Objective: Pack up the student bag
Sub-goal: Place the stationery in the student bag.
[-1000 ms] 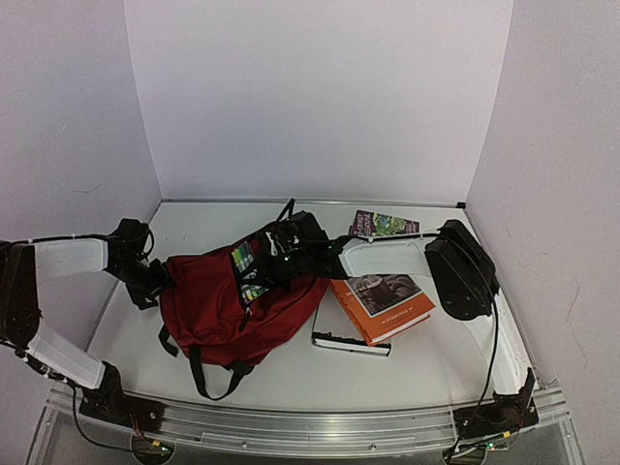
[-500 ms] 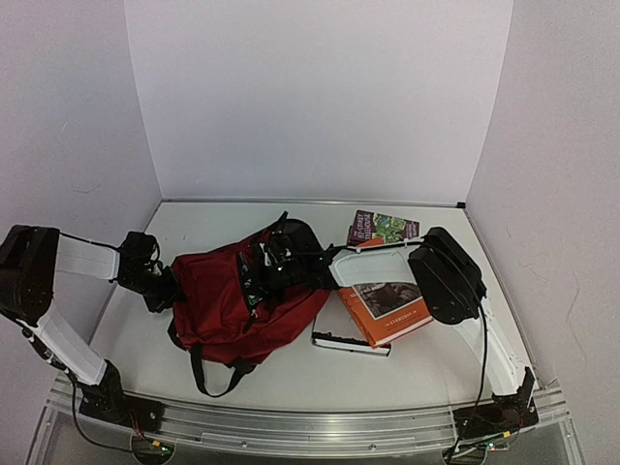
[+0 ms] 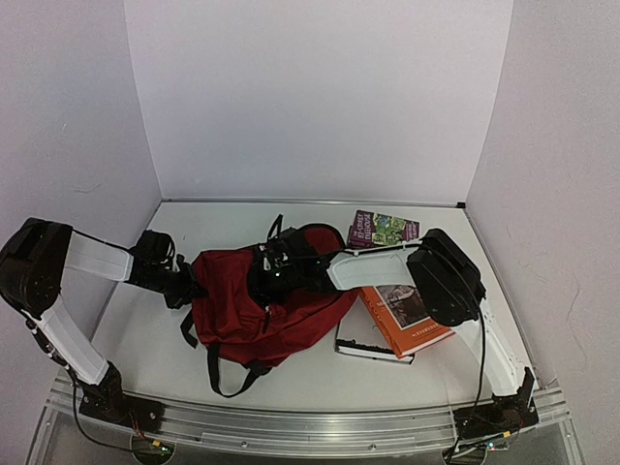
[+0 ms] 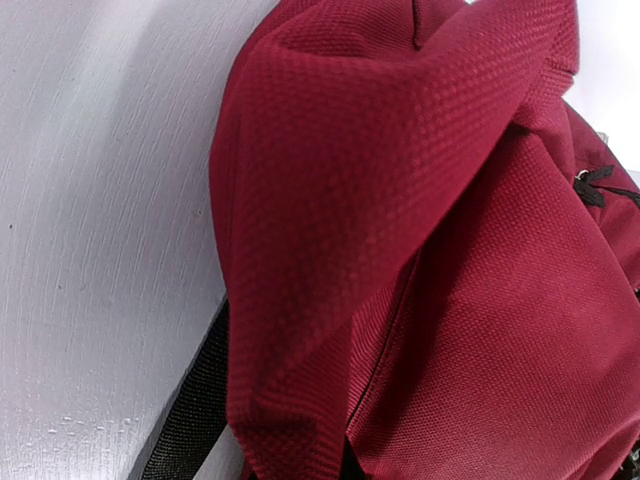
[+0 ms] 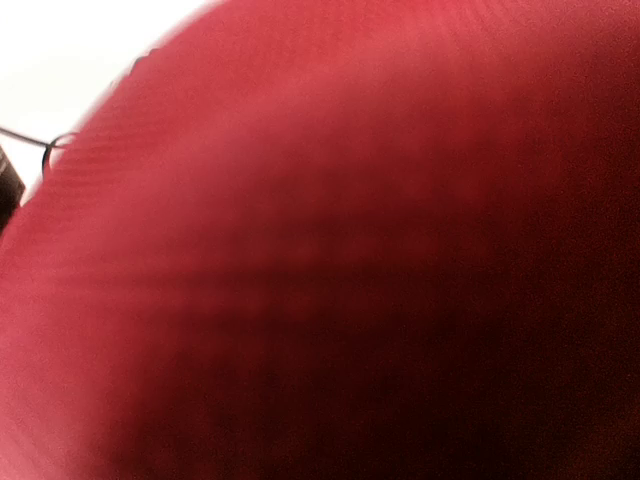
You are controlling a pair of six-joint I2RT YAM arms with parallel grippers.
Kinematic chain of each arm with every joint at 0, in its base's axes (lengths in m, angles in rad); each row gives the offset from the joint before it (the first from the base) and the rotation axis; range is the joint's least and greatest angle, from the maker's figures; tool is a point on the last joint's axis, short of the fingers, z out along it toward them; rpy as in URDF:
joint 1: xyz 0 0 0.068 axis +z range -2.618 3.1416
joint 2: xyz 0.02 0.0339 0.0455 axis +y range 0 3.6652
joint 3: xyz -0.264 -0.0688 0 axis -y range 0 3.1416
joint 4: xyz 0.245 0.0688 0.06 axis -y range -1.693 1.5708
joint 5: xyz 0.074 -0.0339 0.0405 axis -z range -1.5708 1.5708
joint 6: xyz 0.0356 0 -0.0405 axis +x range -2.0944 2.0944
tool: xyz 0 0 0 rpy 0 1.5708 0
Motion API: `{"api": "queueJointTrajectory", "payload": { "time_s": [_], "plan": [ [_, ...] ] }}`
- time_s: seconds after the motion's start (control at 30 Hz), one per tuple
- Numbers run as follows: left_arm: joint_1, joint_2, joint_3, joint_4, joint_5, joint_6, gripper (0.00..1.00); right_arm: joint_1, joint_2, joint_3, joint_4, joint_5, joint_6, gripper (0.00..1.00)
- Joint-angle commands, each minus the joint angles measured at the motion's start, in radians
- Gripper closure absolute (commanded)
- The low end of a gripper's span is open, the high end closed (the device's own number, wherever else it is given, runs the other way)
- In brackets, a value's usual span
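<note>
Looking down on a white table (image 3: pixel 145 349). Showing the student bag (image 3: pixel 281 310), dark red and slumped, lying at the table's centre. Pressing the left gripper (image 3: pixel 184 288) against the bag's 9 o'clock side, hiding its fingers behind fabric, so not telling wide from narrow. Burying the right gripper (image 3: pixel 276 268) in the bag's 12 o'clock edge, flooding the right wrist view with blurred red cloth, again giving no way to tell the finger state. Leaving an orange book (image 3: pixel 412 315) touching the bag at 3 o'clock, overlapping a black-and-white book (image 3: pixel 368 349) at 4 o'clock, and a purple-and-green book (image 3: pixel 383 228) at 1 o'clock. Trailing a black strap (image 4: pixel 190 410) beneath the bag's edge. Probably risking, from here: shoving the soft bag sideways into the orange book, snagging fingers in folds or strap, or flattening the opening instead of spreading it, working blind in loose cloth
</note>
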Motion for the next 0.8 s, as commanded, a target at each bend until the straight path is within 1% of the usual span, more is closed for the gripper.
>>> {"api": "queueJointTrajectory", "payload": {
  "time_s": [0.0,0.1,0.3,0.43,0.53,0.57,0.6,0.67,0.77],
  "plan": [
    [0.006,-0.035,0.041,-0.035,0.002,-0.008,1.0,0.014,-0.141,-0.056,-0.129,0.158,-0.117,0.66],
    [0.014,-0.036,0.049,-0.058,-0.001,0.001,1.0,0.013,-0.207,-0.1,-0.154,0.184,-0.144,0.57],
    [0.025,-0.031,0.074,-0.075,-0.007,0.024,1.0,0.013,-0.337,-0.173,-0.194,0.242,-0.187,0.43],
    [0.028,-0.015,0.117,-0.097,-0.016,0.057,1.0,0.013,-0.422,-0.229,-0.227,0.276,-0.21,0.37],
    [0.028,-0.032,0.148,-0.141,-0.074,0.089,0.99,0.013,-0.479,-0.283,-0.237,0.289,-0.212,0.34],
    [0.028,-0.051,0.156,-0.161,-0.101,0.105,0.96,0.013,-0.501,-0.306,-0.238,0.297,-0.212,0.33],
    [0.027,-0.074,0.166,-0.182,-0.13,0.121,0.88,0.014,-0.519,-0.324,-0.239,0.308,-0.209,0.33],
    [0.028,-0.122,0.186,-0.235,-0.202,0.151,0.66,0.014,-0.56,-0.371,-0.24,0.327,-0.204,0.32],
    [0.025,-0.202,0.218,-0.356,-0.327,0.189,0.42,0.014,-0.612,-0.438,-0.24,0.354,-0.197,0.32]
  ]
}}
